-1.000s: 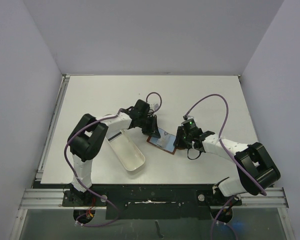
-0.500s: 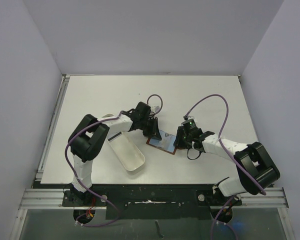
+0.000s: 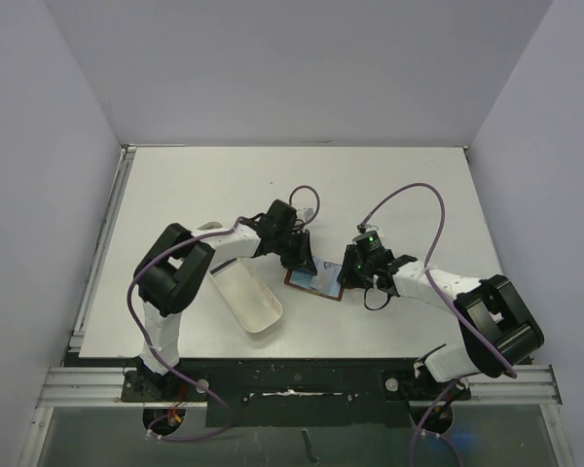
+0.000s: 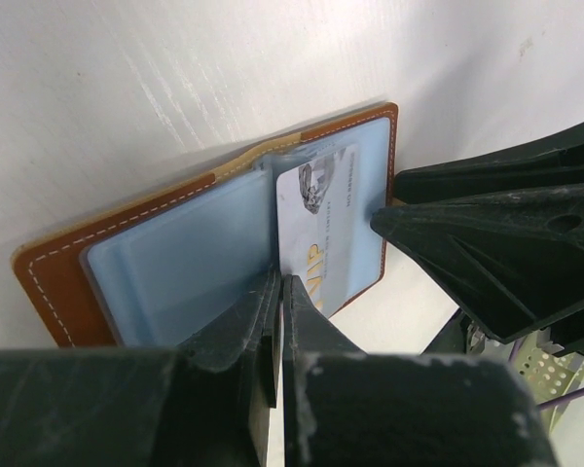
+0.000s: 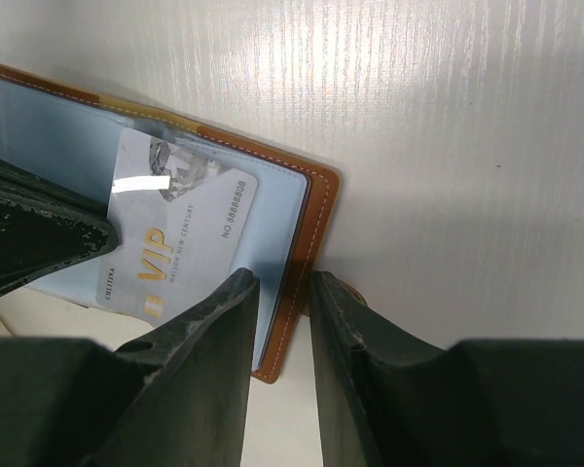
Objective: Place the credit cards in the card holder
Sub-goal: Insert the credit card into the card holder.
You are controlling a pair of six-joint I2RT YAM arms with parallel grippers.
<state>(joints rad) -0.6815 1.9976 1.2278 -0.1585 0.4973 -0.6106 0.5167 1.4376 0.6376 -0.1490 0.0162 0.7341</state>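
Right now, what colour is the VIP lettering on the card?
Gold VIP lettering, on a silver-grey card; the right wrist view shows it best.

The only readable print is on the silver credit card (image 5: 180, 238) in the pale blue pocket of the card holder (image 5: 316, 229). In the right wrist view, left of centre, it bears "VIP" in large gold letters. Beside that runs "NO" and a string of digits, mostly eights, though not every digit is sure. A finer line under "VIP" is too small to read. In the left wrist view, at centre frame, the gold "VIP" shows again, partly cut off. Nothing is legible in the top view.
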